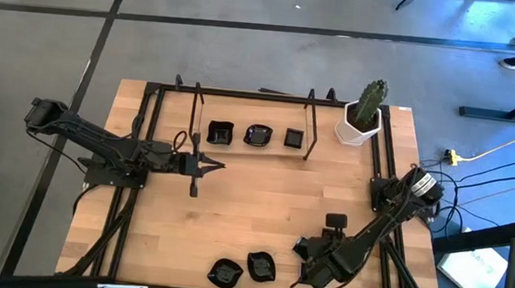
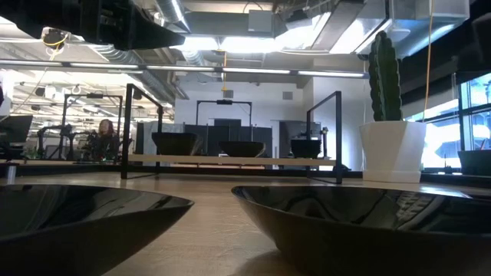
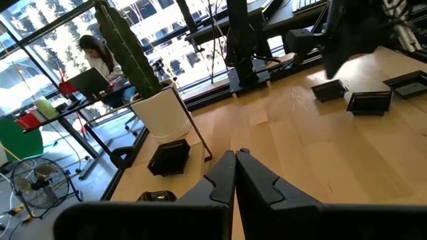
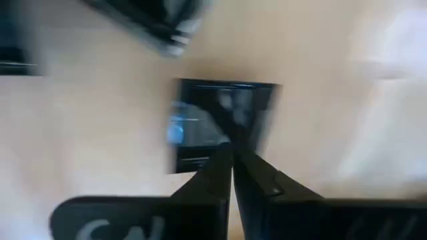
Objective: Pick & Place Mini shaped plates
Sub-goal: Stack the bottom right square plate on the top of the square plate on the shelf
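Observation:
Three glossy black mini plates sit on the rack's shelf [image 1: 256, 136] at the far side, shown level in the low view [image 2: 242, 147]. Two rounded ones [image 1: 243, 269] lie by the near edge and fill the low view's foreground [image 2: 368, 222]. A square one [image 1: 335, 222] lies right of centre. My right gripper [image 1: 305, 250] is near the near edge, almost shut and holding nothing. My left gripper [image 1: 222, 166] hovers shut left of centre, in front of the shelf, holding nothing [image 3: 235, 155]. My right gripper hovers above the square plate, coming from above and pointing down. The plate sits level under the fingertips [image 4: 220, 167]. It is not lifted clear of the table.
A white pot with a green cactus [image 1: 363, 118] stands at the far right corner, beside the black rack frame [image 1: 311, 130]. Bare wood lies in the table's middle [image 1: 262, 204]. A person sits at a desk beyond the table [image 3: 100, 57].

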